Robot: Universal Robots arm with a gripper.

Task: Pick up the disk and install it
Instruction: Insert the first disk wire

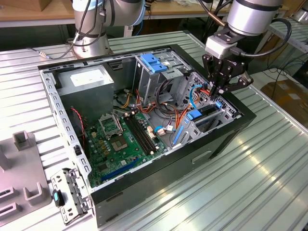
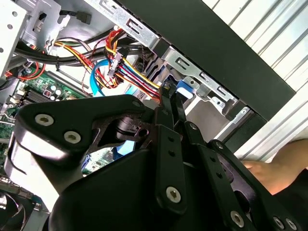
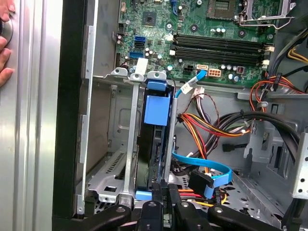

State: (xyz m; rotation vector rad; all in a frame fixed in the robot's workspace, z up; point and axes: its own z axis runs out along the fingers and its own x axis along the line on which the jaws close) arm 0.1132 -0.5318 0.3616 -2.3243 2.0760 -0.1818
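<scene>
The disk (image 3: 150, 154) stands on edge in the metal drive cage (image 3: 127, 144) at the front corner of the open computer case (image 1: 231, 130). Its blue carrier rail and tab (image 3: 158, 109) frame it. In the exterior view the disk (image 1: 206, 110) sits in the cage on the exterior view's right, just below my gripper (image 1: 215, 92). My gripper (image 3: 166, 185) is nearly shut, with its thin fingertips (image 2: 169, 98) close together at the end of the disk's blue rail (image 2: 186, 86). I cannot tell whether they touch the rail.
A bundle of coloured power wires (image 3: 207, 126) and a blue flat cable (image 3: 204, 169) lie beside the cage. The motherboard (image 1: 120, 139), grey power supply (image 1: 89, 79) and a bare blue bracket (image 1: 154, 62) are in the case. A person's hand (image 3: 4, 43) rests outside the case wall.
</scene>
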